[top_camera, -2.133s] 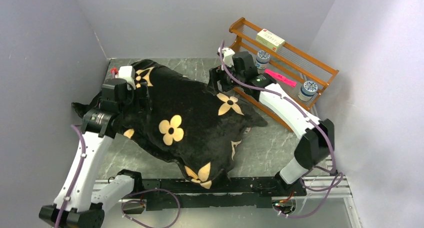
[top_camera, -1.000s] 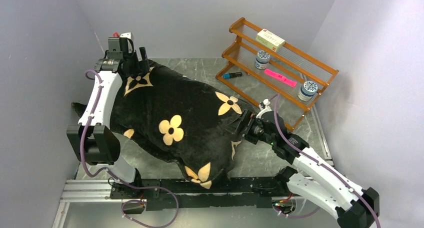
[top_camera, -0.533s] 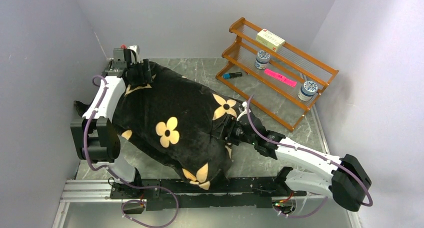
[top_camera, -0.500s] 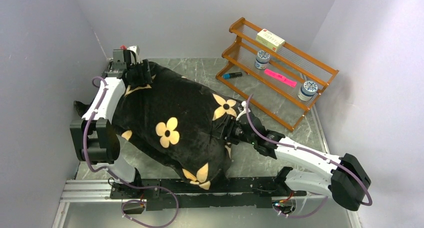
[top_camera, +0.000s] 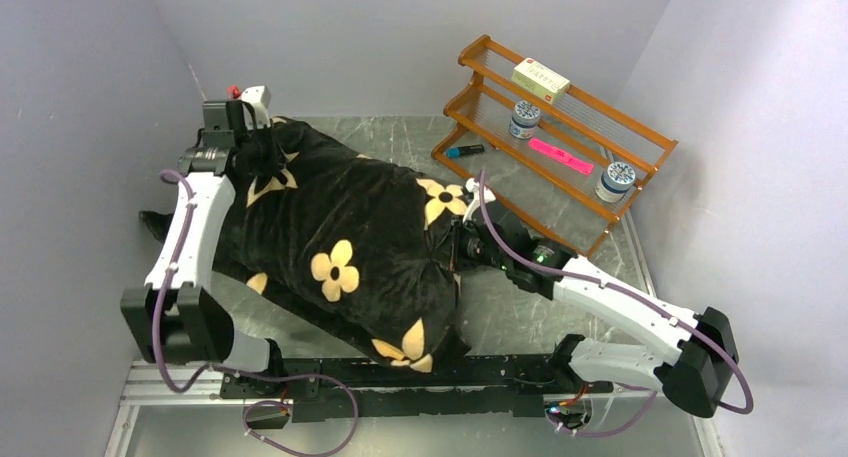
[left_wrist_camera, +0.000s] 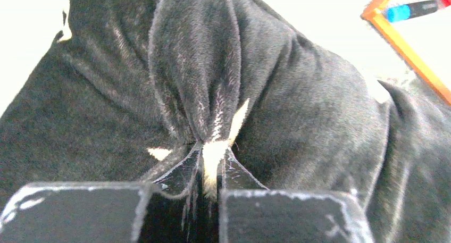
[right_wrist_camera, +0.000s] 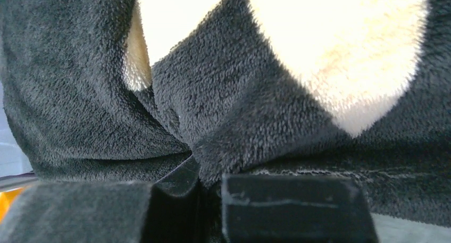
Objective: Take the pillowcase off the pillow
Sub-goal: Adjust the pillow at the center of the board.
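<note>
**Pillowcase (top_camera: 340, 237) pinched at two ends**

Above: wide open a second ago, the left gripper (top_camera: 262, 152) now bites its far corner, and the right gripper (top_camera: 458, 245) its right edge.
Left wrist: a fold is squeezed between closed fingers (left_wrist_camera: 287, 216).
Right wrist: cloth is squeezed the same way.

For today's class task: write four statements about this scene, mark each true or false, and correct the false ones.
1. The left tool and the right tool are each shut on a pinch of the pillowcase. True.
2. The white pillow lies bare beside its cover. False: no pillow is visible; only the pillowcase shows.
3. A wooden rack stands to the right of the pillowcase. True.
4. The rack's top shelf is bare. False: a box lies on it.
</note>
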Robot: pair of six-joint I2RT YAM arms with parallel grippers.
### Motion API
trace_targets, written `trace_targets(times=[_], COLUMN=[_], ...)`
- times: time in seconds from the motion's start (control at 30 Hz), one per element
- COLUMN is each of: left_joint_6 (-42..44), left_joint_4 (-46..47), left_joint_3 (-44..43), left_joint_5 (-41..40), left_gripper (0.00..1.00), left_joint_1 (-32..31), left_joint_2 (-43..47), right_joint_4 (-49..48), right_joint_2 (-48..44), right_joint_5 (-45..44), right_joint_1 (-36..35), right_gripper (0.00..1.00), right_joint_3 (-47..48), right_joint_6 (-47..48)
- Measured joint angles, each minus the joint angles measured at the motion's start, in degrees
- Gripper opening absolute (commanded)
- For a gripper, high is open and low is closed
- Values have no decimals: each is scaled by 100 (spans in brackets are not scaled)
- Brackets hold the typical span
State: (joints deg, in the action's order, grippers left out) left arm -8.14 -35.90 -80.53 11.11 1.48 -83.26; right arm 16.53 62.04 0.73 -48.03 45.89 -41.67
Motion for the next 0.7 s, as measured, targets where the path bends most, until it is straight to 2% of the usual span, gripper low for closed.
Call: trace_targets(times=[0.13, 0.27, 0.47, 0.7], left_joint_6=[0, -28, -197, -225], left_joint_4=[-472, -953, -1309, -1633], left_joint_3=[-7, 127, 634, 911], left_joint_5=[-15, 24, 264, 581], left_gripper=[5, 5, 5, 5], left_joint_1=[2, 7, -85, -319], left_joint_2=[667, 1185, 1980, 2702], right_joint_4=[610, 1023, 885, 605], right_joint_2=[269, 629, 1296, 2304], right_joint_5=[-264, -599, -752, -608], right_joint_1=[160, 636, 1346, 1517], right_gripper=[0, 0, 0, 0], right_joint_3=[870, 1764, 2949, 4155], right_joint_6=[734, 1440, 2284, 3040])
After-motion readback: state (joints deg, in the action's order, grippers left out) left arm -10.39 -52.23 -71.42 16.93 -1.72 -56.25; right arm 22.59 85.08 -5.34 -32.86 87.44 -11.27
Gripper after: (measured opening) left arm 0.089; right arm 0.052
